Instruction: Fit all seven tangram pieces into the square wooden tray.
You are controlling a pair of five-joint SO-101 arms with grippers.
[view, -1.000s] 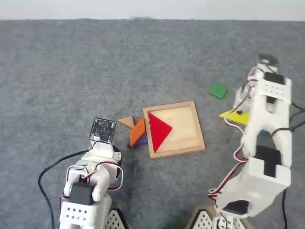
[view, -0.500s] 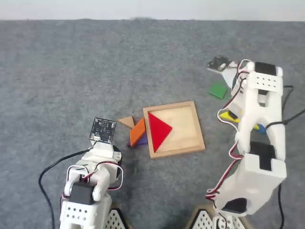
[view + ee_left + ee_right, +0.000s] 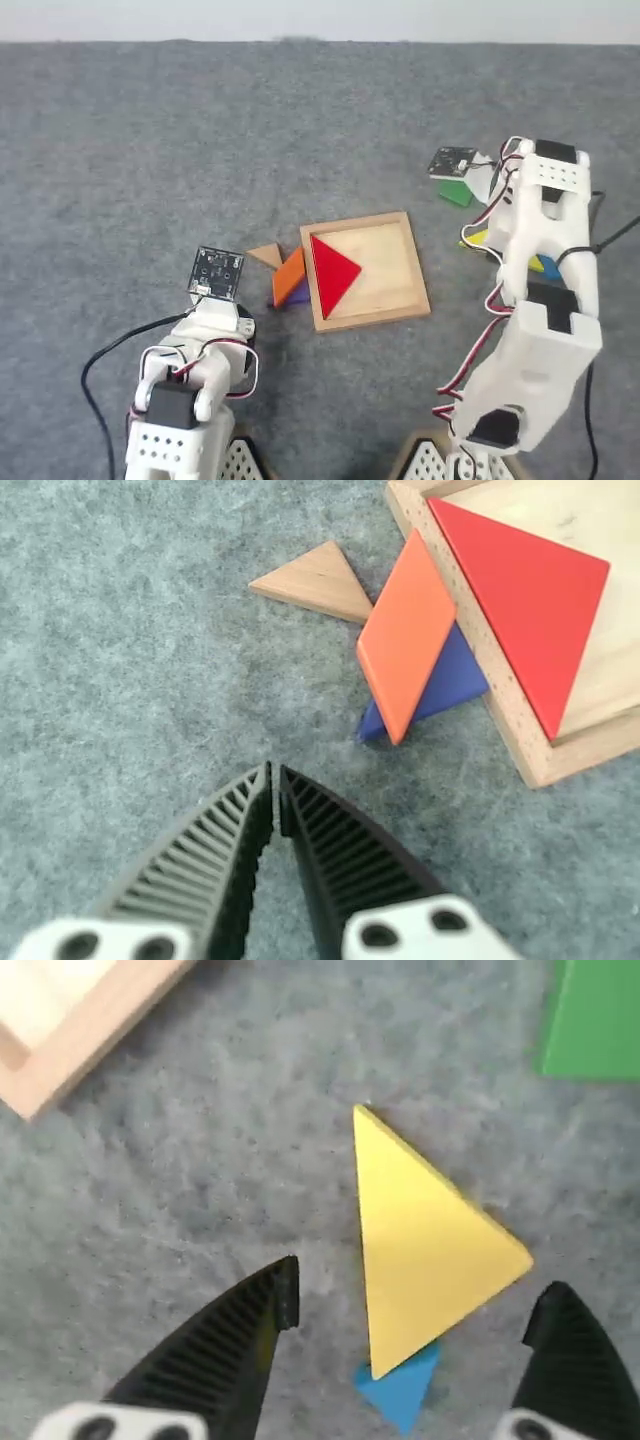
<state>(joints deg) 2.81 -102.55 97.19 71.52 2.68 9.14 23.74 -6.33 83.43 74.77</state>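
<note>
Wide open, my right gripper point(image 3: 415, 1300) hangs over the yellow triangle point(image 3: 420, 1250), near the tray point(image 3: 372, 319). It lies, I think, on a blue piece point(image 3: 400, 1392), so it could tip and slip out when I pinch.

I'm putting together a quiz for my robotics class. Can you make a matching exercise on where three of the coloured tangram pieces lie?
Pieces:
1. red triangle
2. orange parallelogram
3. yellow triangle

Places:
A. overlapping a dark blue piece beside the tray
B. seen between the open jaws of the right gripper
C. inside the tray

Pairs: 1-C, 2-A, 3-B.
</note>
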